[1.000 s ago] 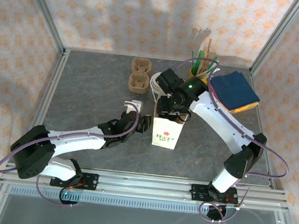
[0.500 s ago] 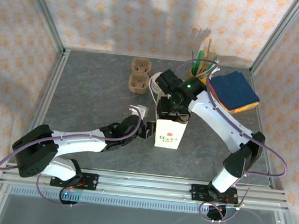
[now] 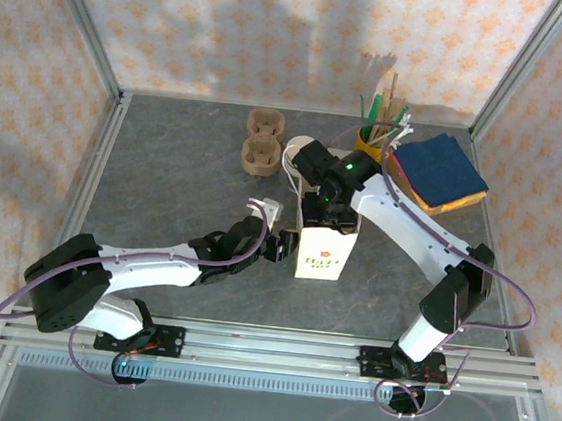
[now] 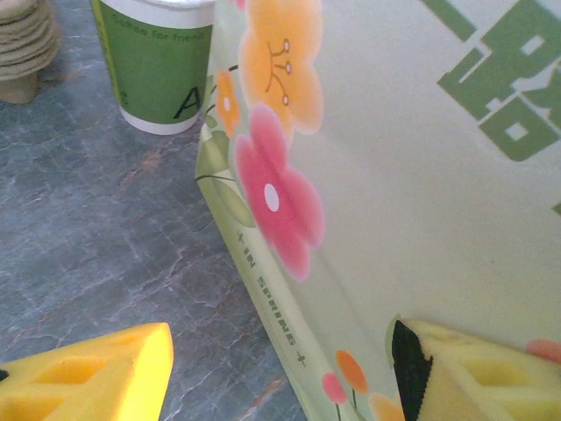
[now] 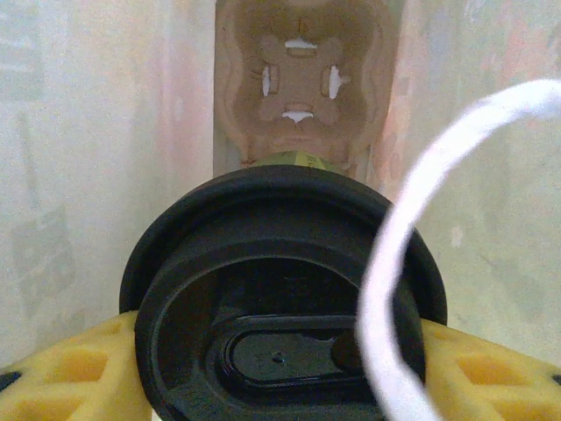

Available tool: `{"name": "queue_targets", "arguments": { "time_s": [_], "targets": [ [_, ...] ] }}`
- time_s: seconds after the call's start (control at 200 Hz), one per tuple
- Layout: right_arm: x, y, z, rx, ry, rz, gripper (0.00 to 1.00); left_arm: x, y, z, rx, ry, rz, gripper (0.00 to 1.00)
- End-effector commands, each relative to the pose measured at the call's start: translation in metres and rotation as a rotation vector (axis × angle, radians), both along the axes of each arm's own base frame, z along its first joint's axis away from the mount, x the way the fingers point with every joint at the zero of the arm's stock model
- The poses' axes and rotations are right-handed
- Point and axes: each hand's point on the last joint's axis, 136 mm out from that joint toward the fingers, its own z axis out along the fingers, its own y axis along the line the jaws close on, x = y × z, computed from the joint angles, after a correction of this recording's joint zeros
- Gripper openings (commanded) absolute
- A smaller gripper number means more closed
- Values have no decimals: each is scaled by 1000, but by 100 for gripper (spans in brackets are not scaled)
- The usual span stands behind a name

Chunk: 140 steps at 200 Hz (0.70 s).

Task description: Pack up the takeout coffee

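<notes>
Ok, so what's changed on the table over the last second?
The paper bag slid slightly right, and the left gripper followed it. The right gripper keeps the takeout coffee clamped inside the bag. Cup carriers and napkins stayed put.

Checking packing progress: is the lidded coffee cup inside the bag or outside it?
Inside. The right wrist view shows the lidded cup between the bag walls, above the cardboard carrier at its bottom.
</notes>
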Motion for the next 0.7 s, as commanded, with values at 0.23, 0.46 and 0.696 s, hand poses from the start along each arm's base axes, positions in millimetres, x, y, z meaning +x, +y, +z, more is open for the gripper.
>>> {"name": "queue_targets", "arguments": {
  "time_s": [0.23, 0.46, 0.696],
  "targets": [
    [-5, -11, 5, -2, -9, -17, 42, -4, -17, 6, -46, -22, -50, 69],
    [-12, -13, 3, 1, 8, -2, 42, -2, -12, 10, -21, -45, -35, 69],
    [-16, -15, 0, 4, 23, 6, 42, -1, -15, 9, -11, -49, -47, 69]
  ]
}}
